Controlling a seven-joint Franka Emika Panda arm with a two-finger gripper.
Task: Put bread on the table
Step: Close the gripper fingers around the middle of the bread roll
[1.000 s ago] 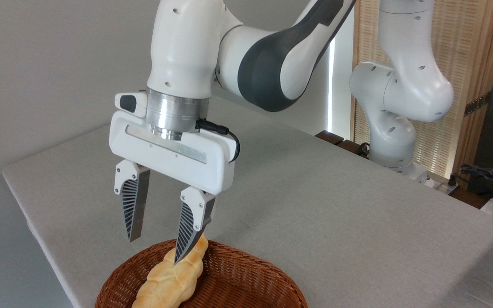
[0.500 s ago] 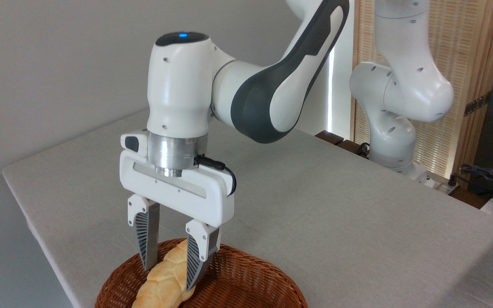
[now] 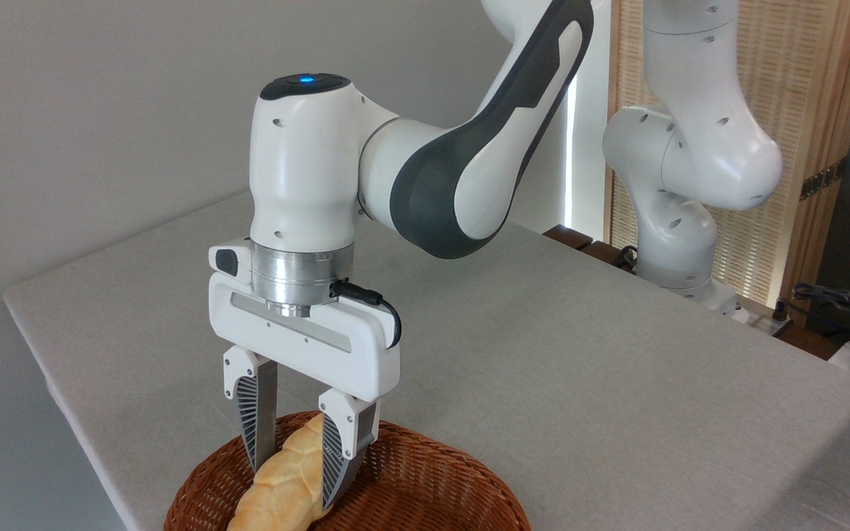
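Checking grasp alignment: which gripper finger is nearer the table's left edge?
The finger on the picture's left side of the bread; the other finger sits to its right, farther over the wicker basket.

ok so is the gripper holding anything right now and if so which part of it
The gripper has its fingers on either side of the bread, around its upper middle. The bread still lies in the basket; whether the gripper is holding it cannot be told.

A brown woven wicker basket (image 3: pixel 425 472) sits at the tabletop's near edge, cut off by the bottom of the view. Beyond the far right edge stands a slatted wooden screen (image 3: pixel 801 96), with dark cables (image 3: pixel 838 302) tangled below it.
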